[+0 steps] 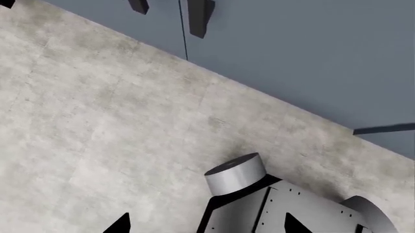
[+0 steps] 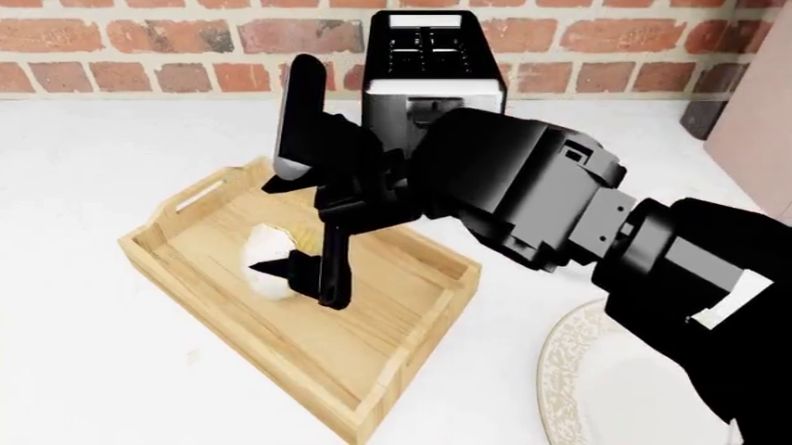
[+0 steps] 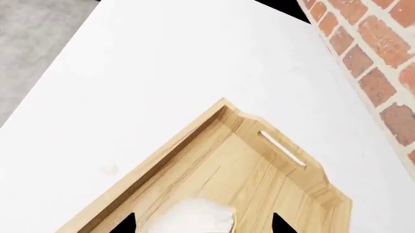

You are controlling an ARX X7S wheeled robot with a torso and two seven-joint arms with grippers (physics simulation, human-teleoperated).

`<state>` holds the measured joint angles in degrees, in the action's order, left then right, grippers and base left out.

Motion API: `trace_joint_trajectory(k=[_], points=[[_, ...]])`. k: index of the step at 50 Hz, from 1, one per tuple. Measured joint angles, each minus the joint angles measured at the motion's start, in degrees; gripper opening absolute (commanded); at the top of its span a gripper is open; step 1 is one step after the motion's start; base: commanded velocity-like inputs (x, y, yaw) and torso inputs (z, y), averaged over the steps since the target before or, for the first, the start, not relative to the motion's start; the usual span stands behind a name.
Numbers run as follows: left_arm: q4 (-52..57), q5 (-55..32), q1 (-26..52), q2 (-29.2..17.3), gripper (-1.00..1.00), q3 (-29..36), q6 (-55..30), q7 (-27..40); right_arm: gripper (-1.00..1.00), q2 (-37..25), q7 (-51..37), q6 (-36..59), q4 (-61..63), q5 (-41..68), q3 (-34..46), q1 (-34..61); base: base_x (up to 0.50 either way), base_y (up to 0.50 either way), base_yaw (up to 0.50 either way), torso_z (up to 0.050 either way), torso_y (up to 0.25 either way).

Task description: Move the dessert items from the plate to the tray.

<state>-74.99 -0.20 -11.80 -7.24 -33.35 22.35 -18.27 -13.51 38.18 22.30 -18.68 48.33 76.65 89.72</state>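
The light-wood tray lies on the white counter, and it also shows in the right wrist view. The ice-cream's white scoop rests on the tray floor; its cone is mostly hidden by my gripper. My right gripper hangs over it, jaws wide apart on either side of the scoop, not touching it. In the right wrist view the right gripper is open. The candy-coated ball is out of view. My left gripper is open and empty, hanging low over the grey floor.
A round white plate sits at the right front, its visible part bare. A black and silver toaster stands against the brick wall behind the tray. The left wrist view shows my own base and blue-grey cabinet fronts.
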Motion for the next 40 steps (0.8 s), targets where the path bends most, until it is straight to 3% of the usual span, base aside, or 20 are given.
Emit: trace_joint_trajectory(k=[18, 32, 40], points=[[0.0, 0.2, 0.0, 0.0, 1.00, -0.2, -0.2, -0.3, 1.00, -4.2, -2.2, 3.7, 5.8, 5.4, -7.1, 8.4, 0.00, 0.00, 0.00, 0.000, 0.000], [0.0, 0.2, 0.0, -0.1, 1.00, 0.4, -0.1, -0.4, 1.00, -18.2, -8.8, 12.6, 18.3, 14.0, -13.2, 14.6, 0.00, 0.00, 0.00, 0.000, 0.000], [0.0, 0.2, 0.0, -0.1, 1.00, 0.6, -0.2, -0.5, 1.00, -28.5, -17.0, 16.9, 24.4, 20.3, -16.5, 14.0, 0.00, 0.00, 0.00, 0.000, 0.000]])
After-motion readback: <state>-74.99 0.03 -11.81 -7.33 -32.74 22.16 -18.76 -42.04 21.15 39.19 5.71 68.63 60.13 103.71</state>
